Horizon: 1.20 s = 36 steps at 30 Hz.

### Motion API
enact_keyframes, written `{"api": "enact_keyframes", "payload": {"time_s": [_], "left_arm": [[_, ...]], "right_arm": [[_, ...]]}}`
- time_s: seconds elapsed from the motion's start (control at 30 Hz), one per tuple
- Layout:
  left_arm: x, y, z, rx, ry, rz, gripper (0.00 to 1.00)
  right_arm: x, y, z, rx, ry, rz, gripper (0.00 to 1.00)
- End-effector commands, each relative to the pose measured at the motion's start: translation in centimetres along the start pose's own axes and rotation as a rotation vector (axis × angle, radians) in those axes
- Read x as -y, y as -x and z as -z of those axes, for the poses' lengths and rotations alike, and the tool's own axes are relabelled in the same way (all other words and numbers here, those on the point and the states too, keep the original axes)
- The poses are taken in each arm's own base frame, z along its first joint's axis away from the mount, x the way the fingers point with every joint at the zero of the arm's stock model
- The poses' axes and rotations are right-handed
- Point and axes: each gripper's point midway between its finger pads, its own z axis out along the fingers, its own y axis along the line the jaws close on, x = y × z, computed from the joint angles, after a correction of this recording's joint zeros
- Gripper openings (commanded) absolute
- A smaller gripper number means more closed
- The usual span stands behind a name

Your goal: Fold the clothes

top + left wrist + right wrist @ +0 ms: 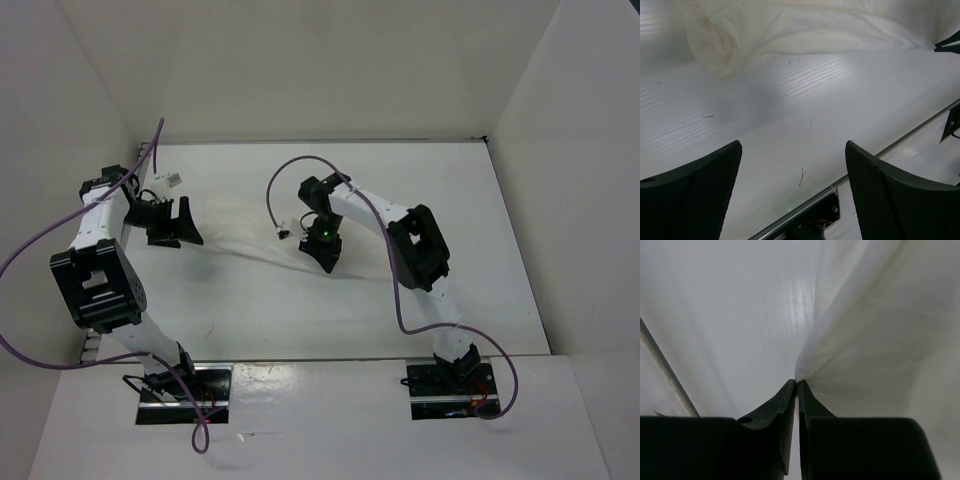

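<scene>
So the left tool (794, 150) was wide open and empty, the right tool (796, 384) nipping the clothes (875, 340).
The left one hung over bare surface (790, 105), with the wrinkled white garment lying just beyond it. Farther out, the right one's jaws were nearly together, and a fabric edge looked pinched at the tips, though I couldn't be sure.

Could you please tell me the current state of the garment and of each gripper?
white garment: rumpled, lying on the table, one part drawn to a point.
left gripper: open, nothing between its fingers, above bare table.
right gripper: shut on the white garment, pinching the cloth at its tips.
</scene>
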Motion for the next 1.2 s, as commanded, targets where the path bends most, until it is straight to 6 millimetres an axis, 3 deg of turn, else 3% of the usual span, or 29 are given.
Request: {"api": "enact_keyframes", "payload": {"time_s": [0.0,0.13,0.17,0.2,0.37,0.43,0.53,0.57,0.63,0.67,0.77,0.87,1.0,1.1,1.17], "left_arm": [[0.7,-0.5,-0.3,-0.009,-0.051,-0.006,0.90],[0.7,-1.0,-0.4,-0.022,-0.057,-0.004,0.90],[0.7,-1.2,-0.5,-0.029,-0.060,0.002,0.90],[0.7,-1.2,-0.5,-0.029,-0.060,0.002,0.90],[0.3,-1.1,-1.2,-0.040,-0.049,-0.009,0.90],[-0.3,-0.8,-2.0,-0.056,0.001,-0.014,0.90],[-0.1,0.6,-3.2,-0.057,0.052,-0.083,0.90],[0.0,1.1,-3.2,-0.050,0.062,-0.104,0.90],[-0.4,2.5,-4.2,-0.050,0.096,-0.125,0.90],[-1.1,3.2,-4.7,-0.042,0.111,-0.133,0.90],[-1.1,5.5,-5.8,-0.023,0.132,-0.148,0.81],[-1.8,7.9,-6.3,0.013,0.170,-0.161,0.73],[-0.7,10.8,-7.2,0.059,0.185,-0.192,0.57],[-0.3,11.8,-8.8,0.043,0.219,-0.206,0.55],[-0.4,11.0,-10.2,-0.010,0.223,-0.204,0.55]], "right_arm": [[-2.4,0.8,1.6,0.006,0.007,0.055,0.15],[-3.1,0.5,0.6,-0.041,0.012,0.081,0.31],[-2.9,0.3,0.6,-0.050,0.002,0.081,0.45],[-2.6,0.1,0.7,-0.062,-0.010,0.092,0.53],[-2.7,0.0,0.6,-0.098,-0.036,0.135,0.69],[-2.6,0.5,1.5,-0.061,-0.042,0.130,0.71],[-0.5,1.6,4.4,0.081,-0.056,0.030,0.73],[1.4,0.8,5.7,0.131,-0.071,-0.039,0.73],[2.7,0.6,7.2,0.221,-0.059,-0.131,0.74],[4.4,-0.7,8.3,0.262,-0.072,-0.194,0.74],[6.3,-3.5,9.0,0.300,-0.083,-0.316,0.74],[6.3,-5.4,9.3,0.297,-0.108,-0.372,0.74],[5.9,-7.0,8.7,0.278,-0.139,-0.406,0.75],[6.0,-7.7,8.2,0.252,-0.150,-0.434,0.75],[6.3,-7.7,8.3,0.251,-0.162,-0.440,0.75]]}}
